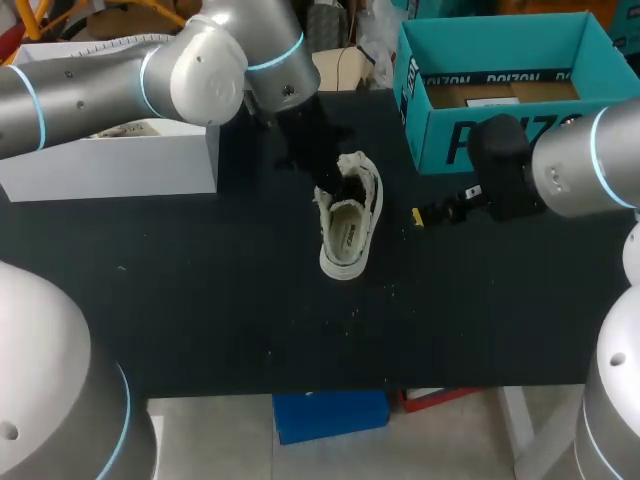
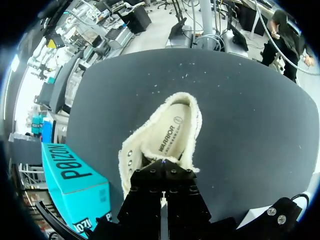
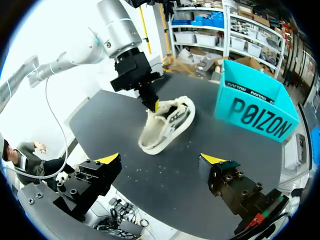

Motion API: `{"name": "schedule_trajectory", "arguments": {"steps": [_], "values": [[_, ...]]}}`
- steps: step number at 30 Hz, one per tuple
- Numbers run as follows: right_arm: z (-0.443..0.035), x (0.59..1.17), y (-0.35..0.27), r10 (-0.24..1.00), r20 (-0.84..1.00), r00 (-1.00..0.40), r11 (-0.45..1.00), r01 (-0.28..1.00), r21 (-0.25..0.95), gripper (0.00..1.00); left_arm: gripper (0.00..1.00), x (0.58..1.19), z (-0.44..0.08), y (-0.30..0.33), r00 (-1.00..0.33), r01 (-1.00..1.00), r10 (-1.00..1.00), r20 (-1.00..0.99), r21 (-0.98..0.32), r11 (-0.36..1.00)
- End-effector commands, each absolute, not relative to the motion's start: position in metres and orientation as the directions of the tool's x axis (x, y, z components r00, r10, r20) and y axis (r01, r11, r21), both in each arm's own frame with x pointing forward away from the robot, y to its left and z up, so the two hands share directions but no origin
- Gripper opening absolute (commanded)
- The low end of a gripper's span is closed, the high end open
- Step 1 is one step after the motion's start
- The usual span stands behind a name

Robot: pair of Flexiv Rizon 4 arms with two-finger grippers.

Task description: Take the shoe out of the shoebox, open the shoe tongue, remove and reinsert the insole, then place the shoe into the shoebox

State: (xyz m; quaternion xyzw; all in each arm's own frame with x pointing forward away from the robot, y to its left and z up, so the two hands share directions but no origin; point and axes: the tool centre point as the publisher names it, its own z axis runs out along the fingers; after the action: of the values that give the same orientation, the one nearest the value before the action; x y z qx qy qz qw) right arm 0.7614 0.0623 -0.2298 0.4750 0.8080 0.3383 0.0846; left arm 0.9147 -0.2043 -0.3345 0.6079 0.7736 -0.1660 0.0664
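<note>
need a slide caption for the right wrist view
Left hand at the tongue of the white shoe on the black table, teal shoebox beside it, right hand open, empty.

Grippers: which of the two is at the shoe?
The left gripper, down at the laced front of the shoe; the right gripper stands open, apart from the shoe.

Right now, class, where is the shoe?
In the head view the white shoe lies mid-table, left of the teal shoebox, my left claw at its tongue end.

Right arm (image 1: 590, 160), jaws wide apart
</note>
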Motion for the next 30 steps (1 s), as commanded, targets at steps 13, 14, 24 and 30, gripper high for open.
{"name": "schedule_trajectory", "arguments": {"steps": [13,14,24,30], "values": [[-0.23,0.762,0.064,0.826,0.183,-0.534,0.321,0.711,0.626,1.0,0.88,0.906,-0.319,-0.17,-0.107,0.994,0.96,-0.258,-0.002,0.111],[-0.23,0.762,0.064,0.826,0.183,-0.534,0.321,0.711,0.626,1.0,0.87,0.907,-0.321,-0.171,-0.089,0.995,0.962,-0.259,0.025,0.099],[-0.23,0.762,0.064,0.826,0.183,-0.534,0.321,0.711,0.626,1.0,0.7,0.916,-0.351,-0.177,-0.01,0.999,0.968,-0.249,0.047,0.022],[-0.23,0.762,0.064,0.826,0.183,-0.534,0.321,0.711,0.626,1.0,0.65,0.922,-0.365,-0.174,0.01,1.0,0.976,-0.218,0.03,-0.004]]}}
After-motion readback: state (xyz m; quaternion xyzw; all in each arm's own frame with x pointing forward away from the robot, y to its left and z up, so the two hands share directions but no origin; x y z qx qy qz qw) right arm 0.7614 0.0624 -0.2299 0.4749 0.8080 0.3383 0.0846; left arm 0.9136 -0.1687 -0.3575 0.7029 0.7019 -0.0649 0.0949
